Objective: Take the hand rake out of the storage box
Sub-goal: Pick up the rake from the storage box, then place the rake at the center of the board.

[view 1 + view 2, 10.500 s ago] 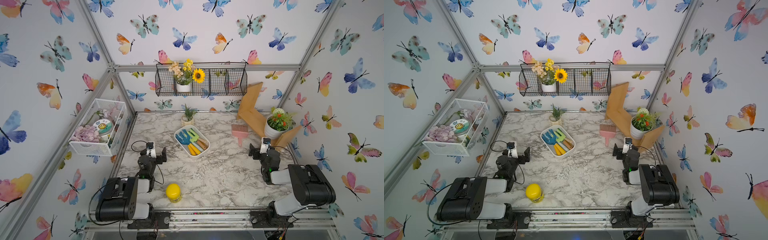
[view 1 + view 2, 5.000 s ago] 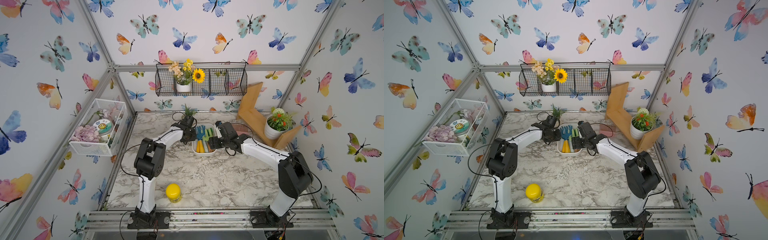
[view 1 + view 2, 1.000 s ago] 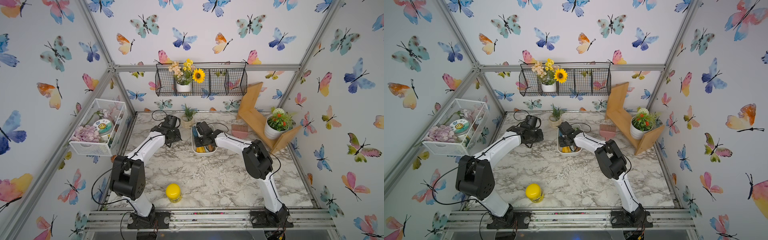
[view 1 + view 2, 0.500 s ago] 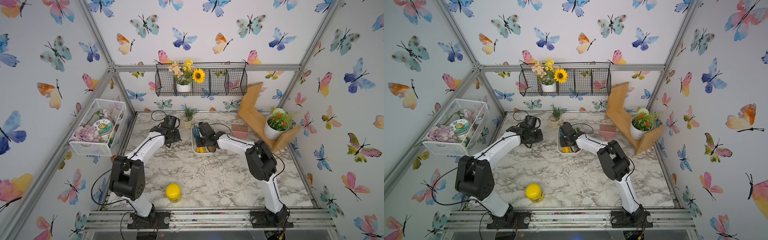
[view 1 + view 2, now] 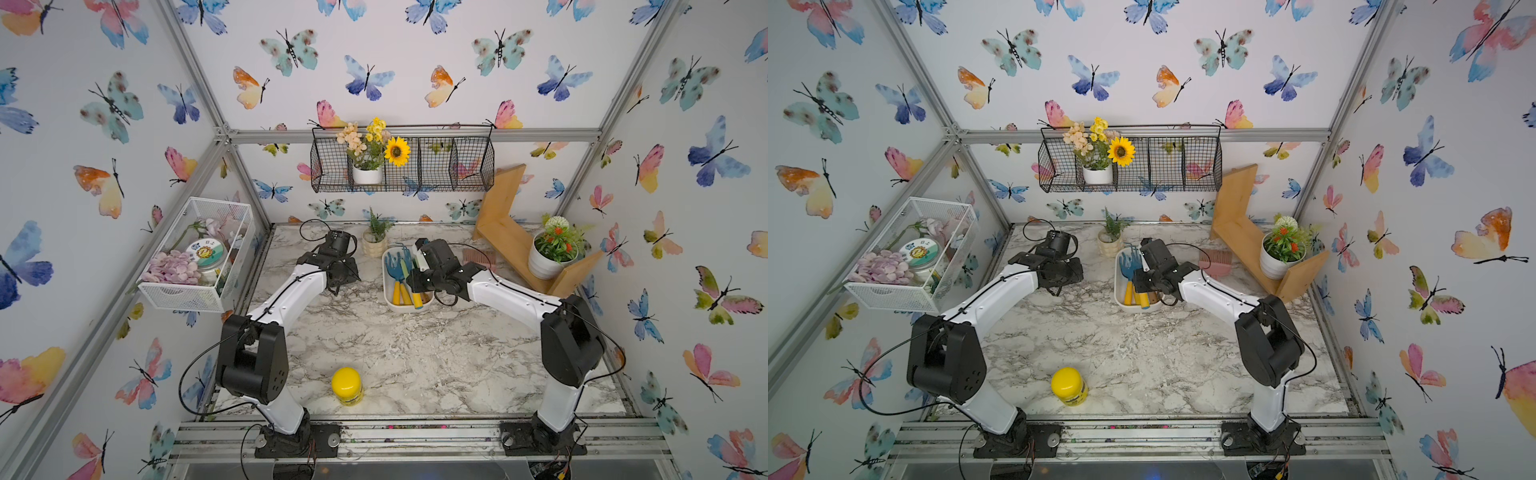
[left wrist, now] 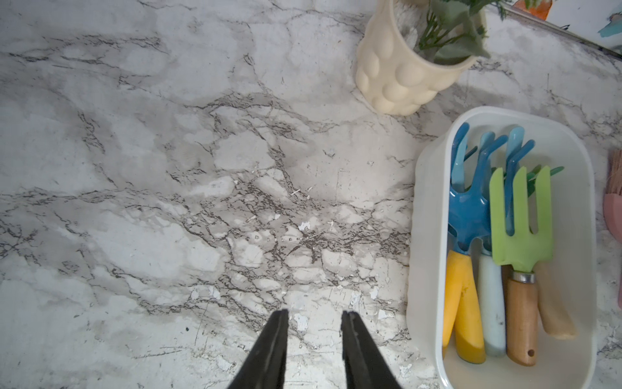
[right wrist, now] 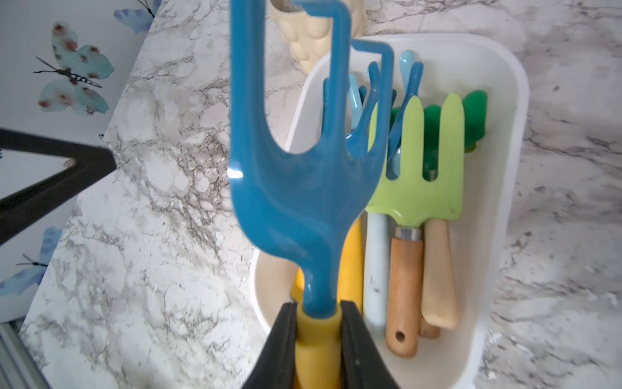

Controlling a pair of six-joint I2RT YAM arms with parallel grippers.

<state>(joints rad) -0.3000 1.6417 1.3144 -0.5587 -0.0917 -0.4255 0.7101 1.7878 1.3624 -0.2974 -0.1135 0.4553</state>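
Note:
My right gripper point(image 7: 318, 306) is shut on the yellow handle of a dark blue hand rake point(image 7: 303, 188). The rake is raised above the white storage box point(image 7: 518, 101), its tines reaching over the box's wall toward the cream pot. A light green rake point(image 7: 424, 182) with a wooden handle, another blue rake and more handles lie in the box. Both top views show the right gripper point(image 5: 415, 282) point(image 5: 1142, 282) over the storage box point(image 5: 386, 291) point(image 5: 1118, 291). My left gripper point(image 6: 314, 315) is open over bare marble beside the box, nothing between its fingers.
A cream pot with a fern point(image 5: 374, 245) stands just behind the box. A pink brush point(image 5: 478, 259), a wooden shelf piece point(image 5: 507, 232) and a white flower pot point(image 5: 548, 257) are to the right. A yellow jar point(image 5: 347, 384) sits near the front edge. Wire baskets hang on the walls.
My right gripper has closed on the rake's yellow handle, and the right arm has drawn back a little toward the right. The left arm has stayed put.

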